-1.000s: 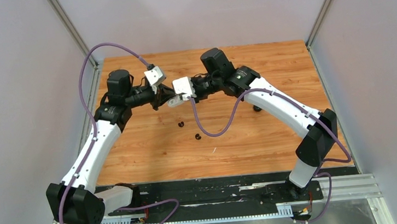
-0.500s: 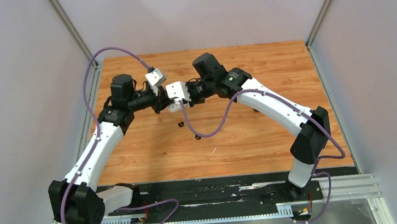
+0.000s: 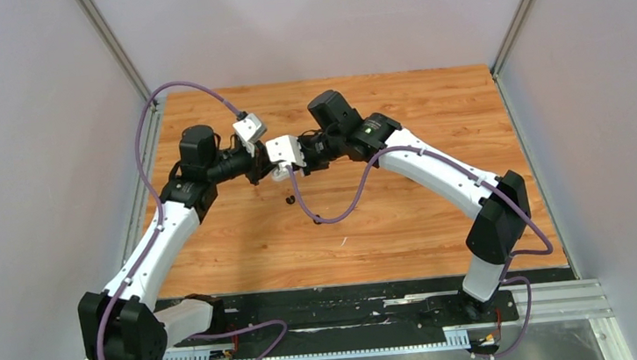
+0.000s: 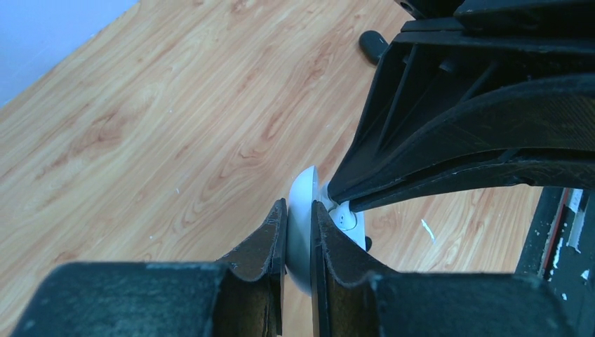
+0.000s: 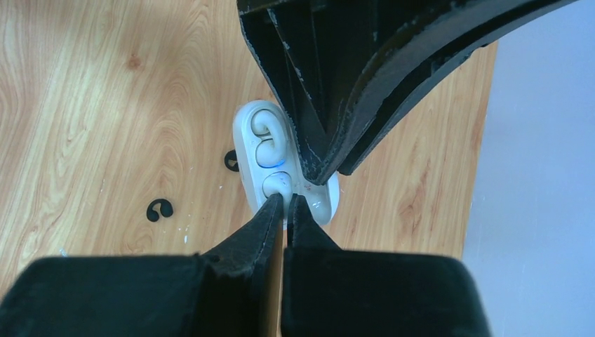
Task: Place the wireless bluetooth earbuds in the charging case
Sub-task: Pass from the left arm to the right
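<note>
The white charging case (image 5: 247, 151) lies open, with my left gripper (image 4: 298, 207) shut on its shell (image 4: 300, 232), which shows edge-on in the left wrist view. One white earbud (image 5: 270, 133) sits in the upper slot. A second white earbud (image 5: 275, 184) sits at the lower slot, and the shut tips of my right gripper (image 5: 285, 200) press on it. In the top view both grippers (image 3: 263, 169) (image 3: 286, 169) meet over the case (image 3: 277, 175), left of the table's middle. Two black earbuds (image 5: 160, 209) (image 5: 231, 160) lie loose on the wood.
The wooden table (image 3: 424, 214) has grey walls on three sides. A purple cable (image 3: 336, 214) sags from the right wrist to the board near a black earbud (image 3: 290, 199). A black rail (image 3: 345, 314) with the arm bases runs along the near edge.
The right arm has moved down a little with its shut tips still at the case held by the left gripper. The left wrist has shifted slightly; its grip is unchanged.
</note>
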